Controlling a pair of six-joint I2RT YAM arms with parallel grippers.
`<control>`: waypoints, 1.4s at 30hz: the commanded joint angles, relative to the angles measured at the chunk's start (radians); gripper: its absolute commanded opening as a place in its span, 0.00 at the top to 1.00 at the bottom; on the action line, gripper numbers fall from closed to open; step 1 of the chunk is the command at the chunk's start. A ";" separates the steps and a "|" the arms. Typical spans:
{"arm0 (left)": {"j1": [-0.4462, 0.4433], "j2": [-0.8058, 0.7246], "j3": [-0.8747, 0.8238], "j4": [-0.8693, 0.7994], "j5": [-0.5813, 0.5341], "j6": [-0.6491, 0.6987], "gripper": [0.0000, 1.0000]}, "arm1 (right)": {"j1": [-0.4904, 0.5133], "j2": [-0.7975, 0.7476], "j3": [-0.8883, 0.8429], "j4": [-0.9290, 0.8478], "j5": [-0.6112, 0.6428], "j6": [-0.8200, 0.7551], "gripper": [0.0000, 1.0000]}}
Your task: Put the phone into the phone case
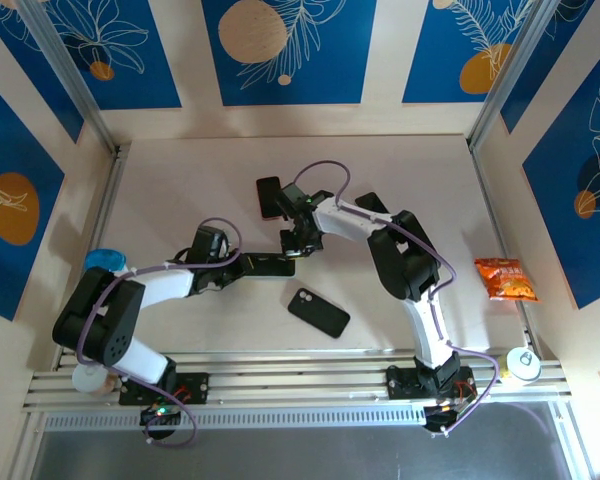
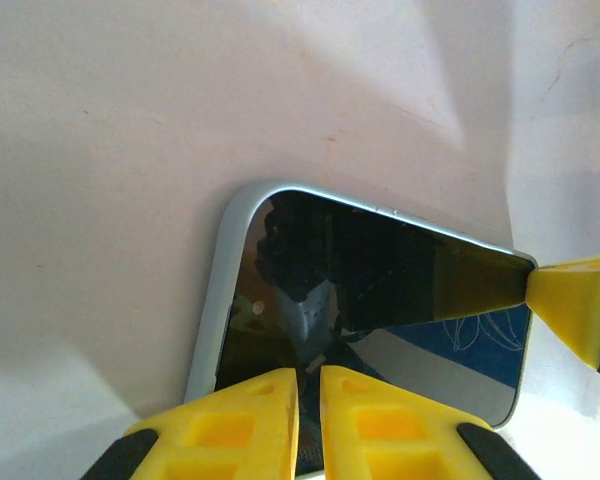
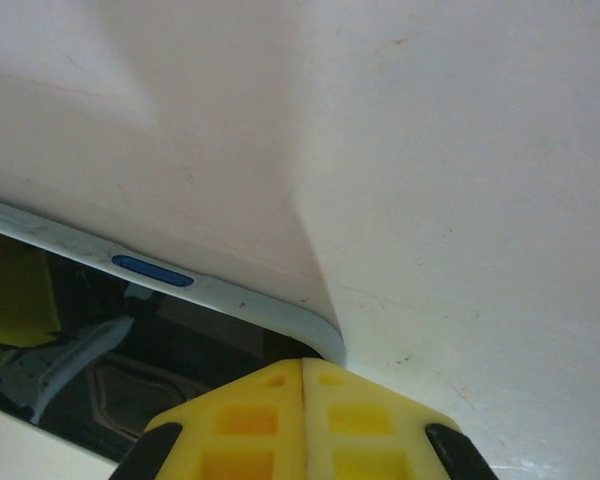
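1. You are working the phone point(image 2: 380, 290) with both arms. It is lying screen-up on the table point(image 1: 180, 180), mid-table between the two grippers.
2. Your left gripper point(image 2: 308, 375) is sitting over the phone's near edge, its fingers all but together with only a thin slit between them. Nothing is clamped in it.
3. Your right gripper point(image 3: 302, 365) is pressed fully together, its tip touching the phone's rounded corner near the blue side button point(image 3: 152, 271).
4. By my reading, you are nudging or levering the phone up so it can be gripped. Push low on the rim rather than the glass, so the tips are not skating across the screen.
5. Steady one end with the left while the right is working the corner, or the phone is likely to spin away.
6. The black slab point(image 1: 318, 312) lying nearer the arm bases looks like the phone case, so be steering the phone that way. I cannot tell what the other dark slab point(image 1: 270, 197) farther back is.
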 commanded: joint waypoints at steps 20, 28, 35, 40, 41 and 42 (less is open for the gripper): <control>-0.197 0.589 0.670 -0.059 0.043 0.040 0.84 | -0.216 -0.261 -0.404 0.063 -0.100 0.141 1.00; -0.208 0.668 0.881 -0.079 0.055 0.041 0.85 | -0.211 -0.420 -0.513 0.180 -0.138 0.130 1.00; -0.166 0.497 0.767 0.024 0.055 -0.006 0.84 | -0.153 -0.441 -0.513 0.179 -0.180 0.132 1.00; -0.125 0.347 0.656 0.028 0.037 -0.004 0.84 | -0.131 -0.391 -0.525 0.205 -0.210 0.151 1.00; -0.117 0.319 0.634 0.017 0.032 0.008 0.84 | -0.131 -0.380 -0.526 0.209 -0.213 0.151 1.00; -0.110 0.294 0.618 -0.001 0.026 0.016 0.84 | -0.131 -0.370 -0.523 0.210 -0.216 0.151 1.00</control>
